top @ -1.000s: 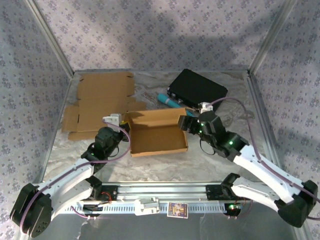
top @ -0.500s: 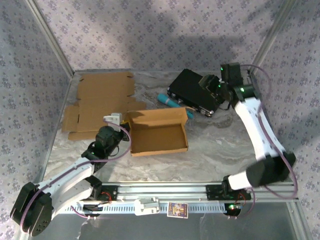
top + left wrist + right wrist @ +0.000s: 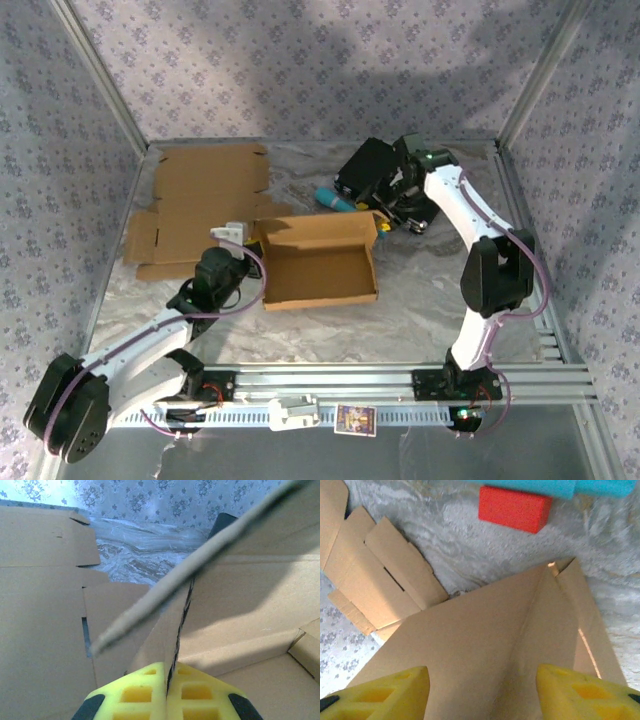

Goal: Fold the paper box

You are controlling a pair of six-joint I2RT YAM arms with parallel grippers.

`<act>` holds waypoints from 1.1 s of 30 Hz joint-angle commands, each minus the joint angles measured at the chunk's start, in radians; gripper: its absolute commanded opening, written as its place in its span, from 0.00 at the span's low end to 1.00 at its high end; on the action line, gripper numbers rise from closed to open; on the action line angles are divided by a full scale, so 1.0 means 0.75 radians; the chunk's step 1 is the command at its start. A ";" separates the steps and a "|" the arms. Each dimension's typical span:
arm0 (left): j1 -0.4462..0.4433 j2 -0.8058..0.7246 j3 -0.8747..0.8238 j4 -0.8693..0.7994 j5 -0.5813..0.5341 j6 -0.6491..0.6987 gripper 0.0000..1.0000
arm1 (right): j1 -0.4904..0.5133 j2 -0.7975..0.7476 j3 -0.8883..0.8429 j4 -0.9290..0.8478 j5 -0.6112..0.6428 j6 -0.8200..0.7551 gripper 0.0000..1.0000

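The brown paper box [image 3: 320,265] lies mid-table as an open tray with its walls raised. My left gripper [image 3: 243,262] is at the box's left wall. In the left wrist view its yellow fingers [image 3: 135,695] are shut on the edge of that wall [image 3: 172,630], with the box's inside [image 3: 250,605] to the right. My right gripper [image 3: 383,218] hangs at the box's back right corner. In the right wrist view it [image 3: 482,680] is open, with its yellow fingertips wide apart over the box's cardboard panel [image 3: 485,640].
A flat, unfolded cardboard sheet [image 3: 205,205] lies at the back left, also visible from the right wrist [image 3: 375,575]. A black case [image 3: 372,168] and a teal object [image 3: 338,203] sit behind the box. A red block [image 3: 515,509] lies beside the teal object [image 3: 555,486].
My right arm left the box's right side, swung to the back right, and has now come down toward the box's back right corner. The left gripper stays on the left wall.
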 commanded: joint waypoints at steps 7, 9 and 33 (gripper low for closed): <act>-0.007 0.055 -0.002 -0.009 0.069 -0.066 0.00 | 0.022 -0.074 -0.132 0.002 -0.048 -0.004 0.50; -0.007 0.051 -0.009 -0.003 0.090 -0.108 0.00 | 0.028 -0.089 -0.162 0.035 -0.050 0.007 0.47; -0.076 -0.001 -0.079 -0.201 0.133 -0.274 0.09 | 0.092 -0.299 -0.461 0.308 0.154 -0.050 0.43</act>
